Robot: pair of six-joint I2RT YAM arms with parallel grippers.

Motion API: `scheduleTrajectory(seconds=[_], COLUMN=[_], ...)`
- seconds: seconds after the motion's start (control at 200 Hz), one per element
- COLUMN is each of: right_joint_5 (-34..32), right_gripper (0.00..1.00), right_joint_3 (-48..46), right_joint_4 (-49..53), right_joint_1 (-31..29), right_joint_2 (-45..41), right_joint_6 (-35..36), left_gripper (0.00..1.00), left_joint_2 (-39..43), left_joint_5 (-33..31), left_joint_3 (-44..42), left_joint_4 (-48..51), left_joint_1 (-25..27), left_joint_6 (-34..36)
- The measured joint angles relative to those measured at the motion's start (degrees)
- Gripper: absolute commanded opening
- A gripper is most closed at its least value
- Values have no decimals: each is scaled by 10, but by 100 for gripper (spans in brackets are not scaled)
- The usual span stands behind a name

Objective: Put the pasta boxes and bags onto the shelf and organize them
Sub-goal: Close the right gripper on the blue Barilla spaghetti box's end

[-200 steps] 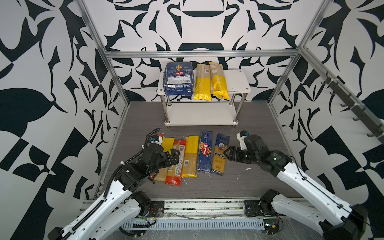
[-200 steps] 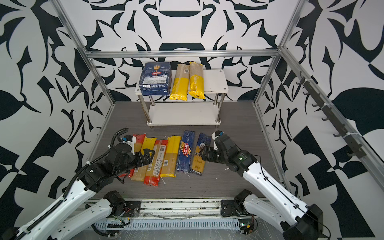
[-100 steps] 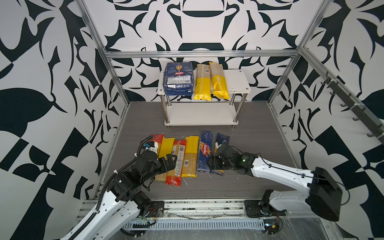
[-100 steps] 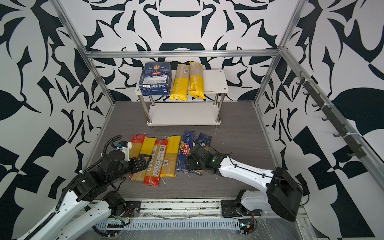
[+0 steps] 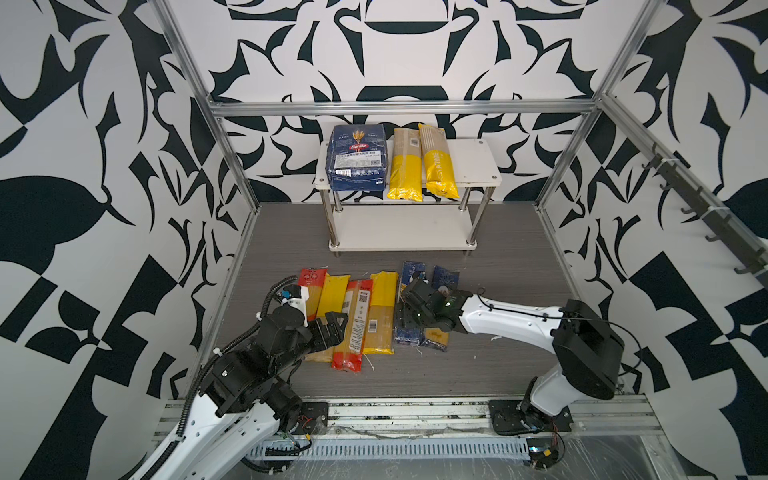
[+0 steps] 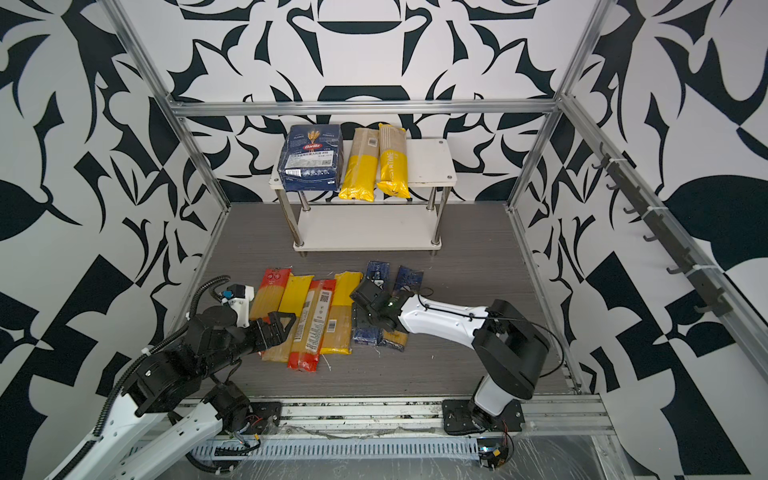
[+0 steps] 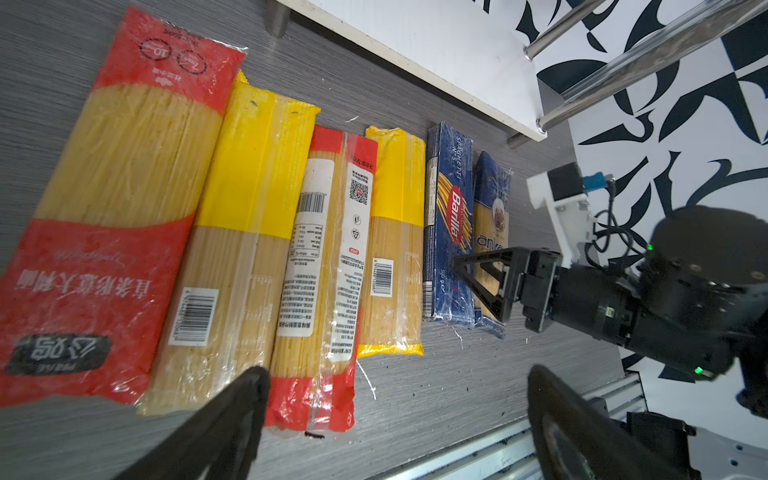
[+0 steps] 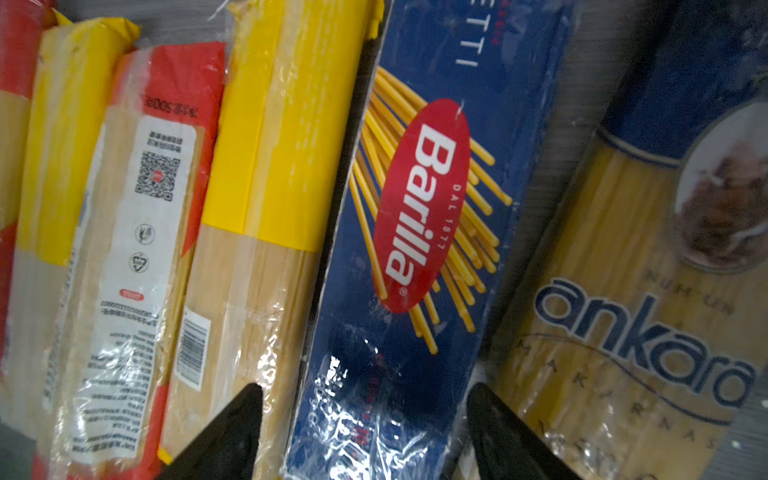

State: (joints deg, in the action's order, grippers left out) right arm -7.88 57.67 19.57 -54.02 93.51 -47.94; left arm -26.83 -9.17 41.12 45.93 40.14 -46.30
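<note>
Count from where I'm standing: 2 boxes, 7 bags, 9 packs total.

Shelf, upper centre of both top views: 3 packs flat on the top board, side by side.
- wide Barilla pack at the frame-left end
- shelf yellow bag next to it
- PASTATIME bag touching that one (both yellow ends overhang the front edge)

Worktop, centre of frame: 6 packs in one row, edge to edge, so 5 bags and 1 box. Frame left to right in a top view:
1. wide red bag
2. yellow bag
3. labelled red bag
4. second yellow bag
5. spaghetti box
6. ankara bag

Left tool: jaws spread wide, gripping nothing. It hovers over the lower end of the row, by the yellow bag and the labelled red bag.

Right tool: jaws apart, astride the spaghetti box at its middle stretch. One finger sits at the seam with the second yellow bag, the other at the seam with the ankara bag. Can't tell whether the pads touch the box.
</note>
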Motion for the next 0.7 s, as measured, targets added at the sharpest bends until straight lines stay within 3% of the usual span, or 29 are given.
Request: scheduleTrajectory(seconds=[0.285,0.705], right_joint_5=[-69,-105], right_gripper=[81,81], right_joint_3=[89,82], right_joint_4=[81,82], right_joint_1=[-25,-36], right_joint_2=[105,107], right_joint_6=[-17,-47], left_gripper=[99,99], left_joint_2=[6,31], left_joint_5=[4,9], left_joint_3=[0,-1], left_joint_4=[0,0], left_joint_1=[0,0], left_joint_6=[12,14])
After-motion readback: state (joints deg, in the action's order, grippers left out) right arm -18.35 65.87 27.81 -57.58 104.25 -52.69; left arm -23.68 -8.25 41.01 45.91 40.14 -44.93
